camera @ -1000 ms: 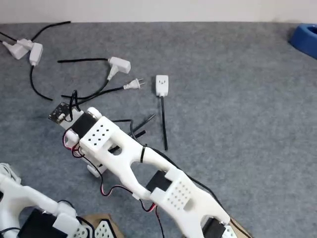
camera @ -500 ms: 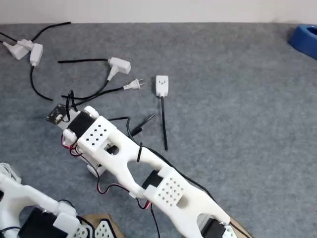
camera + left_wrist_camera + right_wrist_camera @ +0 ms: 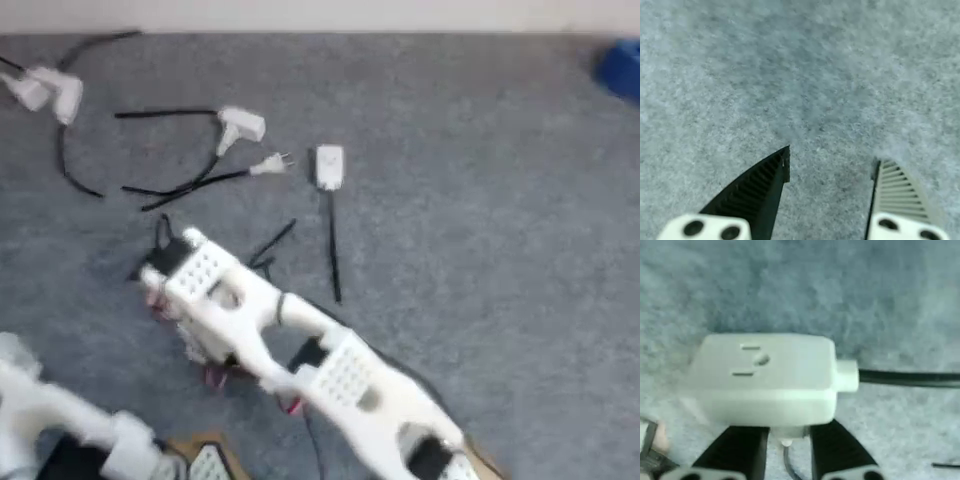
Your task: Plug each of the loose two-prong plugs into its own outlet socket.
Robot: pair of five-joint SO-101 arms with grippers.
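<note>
In the right wrist view a white outlet socket [image 3: 765,377] with a black cord [image 3: 910,378] sits right at my right gripper [image 3: 789,430]. Its black fingers [image 3: 745,450] are closed narrowly on the socket's underside, and the slots face the camera. In the high view the right arm [image 3: 260,310] stretches over the grey carpet. Beyond it lie a loose two-prong plug [image 3: 268,165], another white socket [image 3: 328,166] and an angled white plug [image 3: 240,126]. My left gripper [image 3: 831,155] hangs open over bare carpet. The left arm [image 3: 60,415] is at the near left.
A joined white plug and socket [image 3: 48,90] lie at the far left with black cords looping around. A blue object [image 3: 622,70] sits at the far right edge. The carpet to the right of the sockets is open.
The right arm's wrist has shifted a little right and toward the near side. The plugs and sockets on the carpet lie as before.
</note>
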